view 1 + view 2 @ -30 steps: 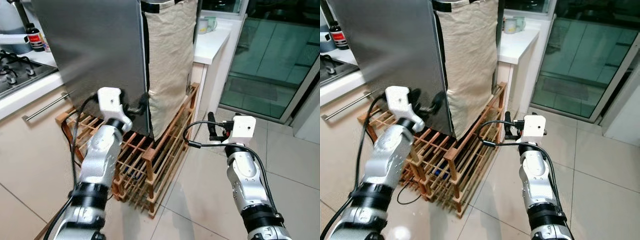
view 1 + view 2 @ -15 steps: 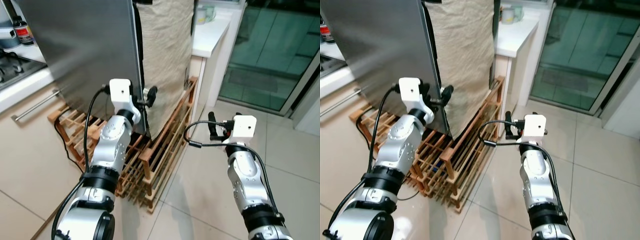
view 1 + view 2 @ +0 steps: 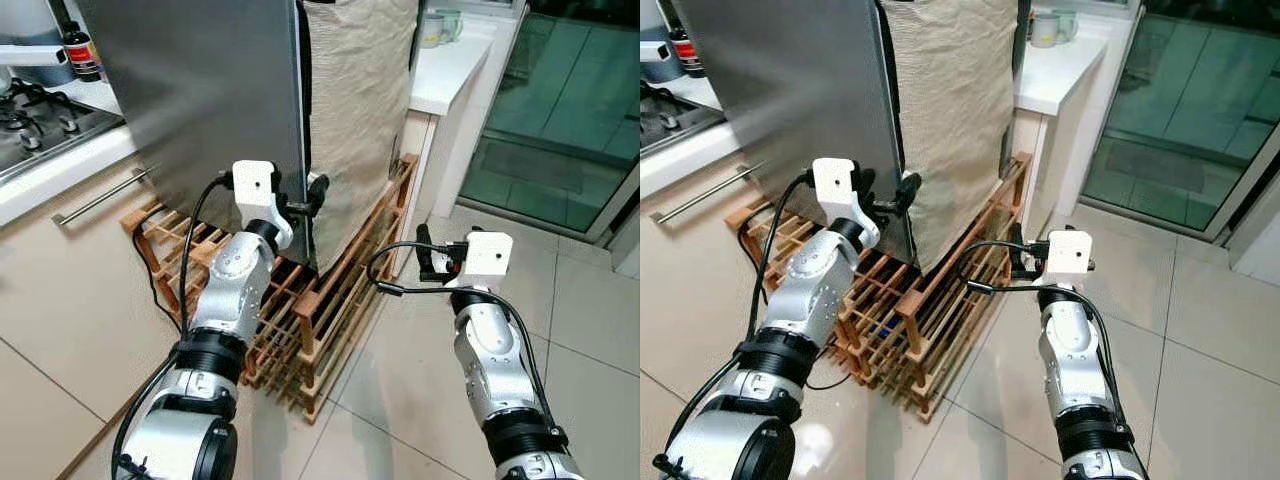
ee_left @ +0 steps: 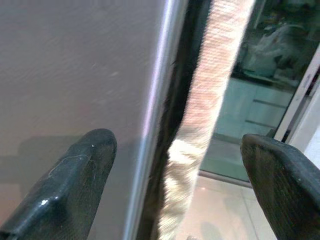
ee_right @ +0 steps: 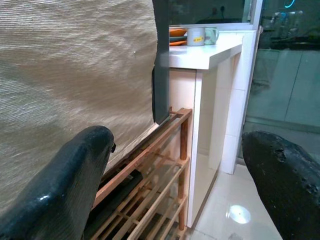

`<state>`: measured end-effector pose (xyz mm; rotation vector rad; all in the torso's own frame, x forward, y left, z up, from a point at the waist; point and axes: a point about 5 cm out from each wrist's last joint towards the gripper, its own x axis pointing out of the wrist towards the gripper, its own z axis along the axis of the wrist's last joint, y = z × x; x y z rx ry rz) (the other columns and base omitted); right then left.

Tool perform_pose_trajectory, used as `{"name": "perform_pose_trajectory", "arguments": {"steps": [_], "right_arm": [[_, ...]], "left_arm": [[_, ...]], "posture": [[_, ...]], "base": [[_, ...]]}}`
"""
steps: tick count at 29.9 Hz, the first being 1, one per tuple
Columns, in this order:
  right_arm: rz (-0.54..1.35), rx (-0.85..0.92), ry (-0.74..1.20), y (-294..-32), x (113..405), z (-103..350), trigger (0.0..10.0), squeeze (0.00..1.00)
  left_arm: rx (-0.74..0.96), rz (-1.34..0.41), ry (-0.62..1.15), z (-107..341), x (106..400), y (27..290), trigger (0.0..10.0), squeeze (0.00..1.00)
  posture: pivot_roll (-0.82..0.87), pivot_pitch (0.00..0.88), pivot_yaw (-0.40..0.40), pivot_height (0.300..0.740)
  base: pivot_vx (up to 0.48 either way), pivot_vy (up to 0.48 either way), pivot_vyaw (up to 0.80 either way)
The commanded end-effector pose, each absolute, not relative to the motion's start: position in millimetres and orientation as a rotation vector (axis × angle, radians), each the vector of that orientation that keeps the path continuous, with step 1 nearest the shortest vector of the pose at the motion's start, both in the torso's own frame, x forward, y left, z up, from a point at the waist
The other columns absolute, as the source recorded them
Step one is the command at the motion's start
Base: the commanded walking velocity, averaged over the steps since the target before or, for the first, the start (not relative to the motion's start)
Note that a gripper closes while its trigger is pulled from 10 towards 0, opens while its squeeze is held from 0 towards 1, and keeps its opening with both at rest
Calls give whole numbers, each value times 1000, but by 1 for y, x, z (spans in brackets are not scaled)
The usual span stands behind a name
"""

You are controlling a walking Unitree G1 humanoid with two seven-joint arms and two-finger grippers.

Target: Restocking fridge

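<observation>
Fridge door (image 3: 200, 100), steel, found shut, standing on a wooden rack (image 3: 330, 290); upper part cut off, so handle and shelves not seen. Beige cloth (image 3: 360, 120) hung just beside the door's free edge, covering the fridge's side wall; stock inside impossible to judge. Left gripper (image 3: 308, 197) set at that free edge, fingers (image 4: 75, 175) spread wide astride it, presumably placed to swing the door. Right gripper (image 3: 1018, 258) held apart from the door, low beside the rack, spread wide and empty, presumably kept in reserve.
</observation>
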<state>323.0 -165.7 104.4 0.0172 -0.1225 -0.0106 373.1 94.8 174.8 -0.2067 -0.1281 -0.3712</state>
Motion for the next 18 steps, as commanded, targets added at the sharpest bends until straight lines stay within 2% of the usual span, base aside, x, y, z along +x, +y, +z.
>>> {"name": "perform_pose_trajectory", "arguments": {"steps": [1,18], "right_arm": [[-15,18,-129,-166,322,106,10000,0],[-18,18,-129,-165,322,105,10000,0]], "left_arm": [[-196,-391,-122,177,375,92,10000,0],[-246,-429,-69,171,380,79,10000,0]], "posture": [[-132,0,72,740],[-140,0,87,740]], "base": [[0,0,0],[0,0,0]]}}
